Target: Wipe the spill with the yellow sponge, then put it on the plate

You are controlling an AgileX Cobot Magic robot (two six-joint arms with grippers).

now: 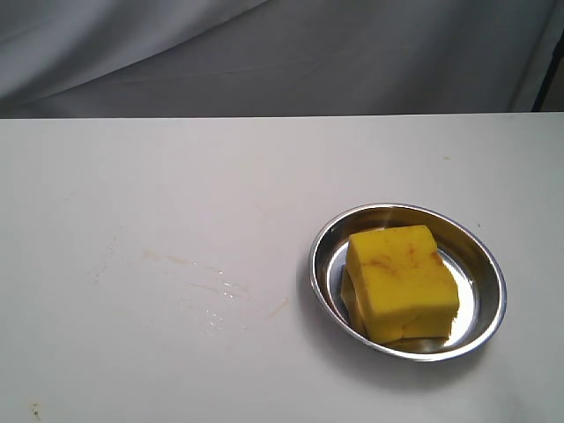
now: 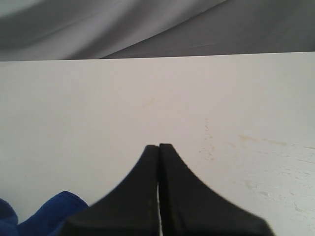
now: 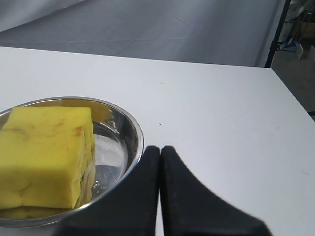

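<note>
The yellow sponge (image 1: 401, 282) lies inside the steel plate (image 1: 324, 256) at the right of the white table, its top flecked with brownish stains. Left of the plate the spill (image 1: 207, 286) is a thin pale wet smear with faint orange streaks. Neither arm shows in the exterior view. My left gripper (image 2: 158, 145) is shut with nothing between its black fingers, above bare table, with the spill's smear (image 2: 266, 142) off to one side. My right gripper (image 3: 160, 147) is shut and empty, close beside the plate's rim (image 3: 133, 129), with the sponge (image 3: 47, 152) a little further off.
A blue cloth (image 2: 34, 216) peeks into the left wrist view beside the fingers. Grey fabric hangs behind the table's far edge (image 1: 282, 115). A dark stand leg (image 3: 275, 32) stands past the table's corner.
</note>
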